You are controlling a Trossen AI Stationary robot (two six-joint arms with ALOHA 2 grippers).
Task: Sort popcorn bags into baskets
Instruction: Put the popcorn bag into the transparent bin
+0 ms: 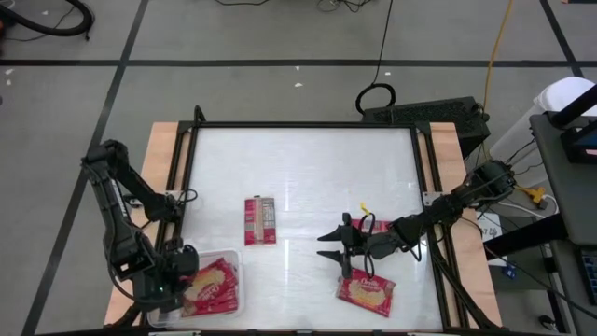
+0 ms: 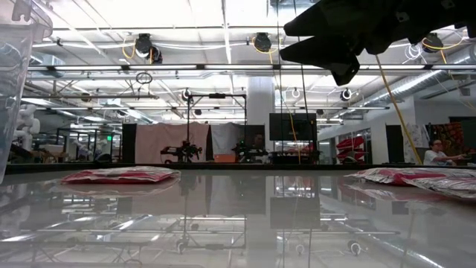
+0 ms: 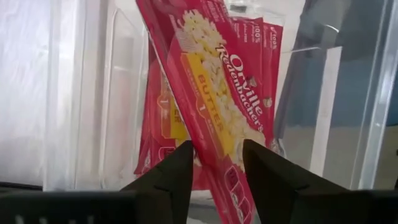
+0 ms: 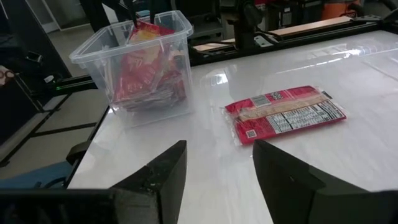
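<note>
High view: the left gripper (image 1: 173,280) hangs over the clear tub (image 1: 229,257), releasing a popcorn bag (image 1: 210,285).

Left wrist view: its fingers (image 3: 177,177) stand parted beside the bag; contact cannot be told. Next, lift clear.

Right wrist view: the right gripper (image 4: 217,171), open and empty, faces a face-down bag (image 4: 286,114).

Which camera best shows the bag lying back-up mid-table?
The right wrist view: the back-up popcorn bag lies in plain sight, its printed panel clear, with the tub beyond. The high view shows the bag small; the low view shows it edge-on; the left wrist view misses it.
</note>
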